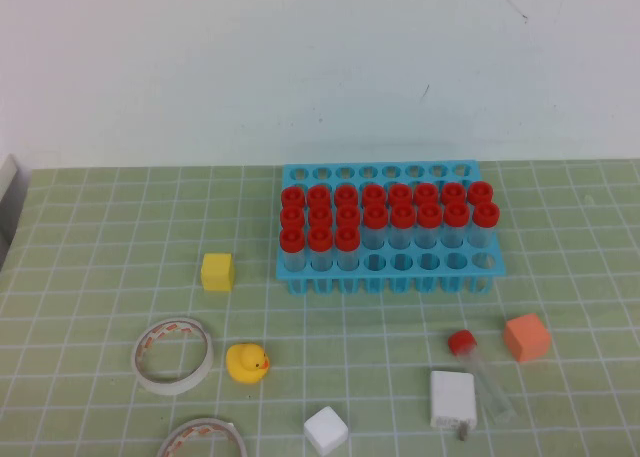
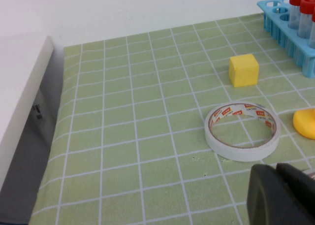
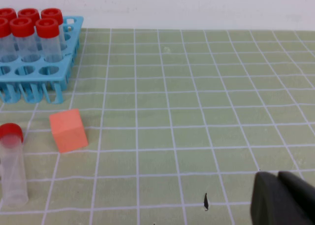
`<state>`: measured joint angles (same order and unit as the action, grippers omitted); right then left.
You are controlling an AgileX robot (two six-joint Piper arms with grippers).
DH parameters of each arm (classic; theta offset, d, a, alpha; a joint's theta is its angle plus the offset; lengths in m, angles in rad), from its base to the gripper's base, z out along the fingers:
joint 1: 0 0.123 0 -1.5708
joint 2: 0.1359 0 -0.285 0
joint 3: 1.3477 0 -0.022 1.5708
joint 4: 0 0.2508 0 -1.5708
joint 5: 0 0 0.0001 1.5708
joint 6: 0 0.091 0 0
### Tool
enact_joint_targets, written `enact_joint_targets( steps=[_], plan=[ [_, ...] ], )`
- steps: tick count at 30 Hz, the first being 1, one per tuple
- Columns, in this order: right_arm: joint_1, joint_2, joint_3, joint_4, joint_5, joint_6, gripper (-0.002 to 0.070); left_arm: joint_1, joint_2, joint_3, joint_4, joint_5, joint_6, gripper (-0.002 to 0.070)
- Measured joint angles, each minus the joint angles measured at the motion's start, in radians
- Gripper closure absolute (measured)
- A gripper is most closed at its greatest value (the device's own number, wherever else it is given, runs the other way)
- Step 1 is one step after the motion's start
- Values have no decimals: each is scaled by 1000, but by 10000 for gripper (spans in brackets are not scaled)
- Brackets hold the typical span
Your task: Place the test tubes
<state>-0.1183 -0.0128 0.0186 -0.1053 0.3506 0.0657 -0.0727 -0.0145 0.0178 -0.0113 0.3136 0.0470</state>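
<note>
Small red and dark printing is running round the inner core of the tape roll [image 2: 241,148], which is lying on the desk [image 2: 138,136] left of the blue tube rack [image 2: 281,32] and nearer the robot. The letters are showing too small to read. No other markings are reading legibly.

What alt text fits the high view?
A blue rack of red-capped tubes stands on a green gridded mat; one loose test tube lies nearer the camera, beside an orange cube. The left end effector and right end effector, both shut, are outside this view.
</note>
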Motion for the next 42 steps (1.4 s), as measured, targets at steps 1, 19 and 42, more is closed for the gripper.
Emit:
enact_joint_targets(
  steps=[1,19,42],
  plan=[
    [0,0,0,0,0,0,678,0,0,0,0,0,0,676],
    [0,0,0,-10,0,0,678,0,0,0,0,0,2,676],
    [0,0,0,-19,-27,0,678,0,0,2,-20,-57,2,676]
  ],
)
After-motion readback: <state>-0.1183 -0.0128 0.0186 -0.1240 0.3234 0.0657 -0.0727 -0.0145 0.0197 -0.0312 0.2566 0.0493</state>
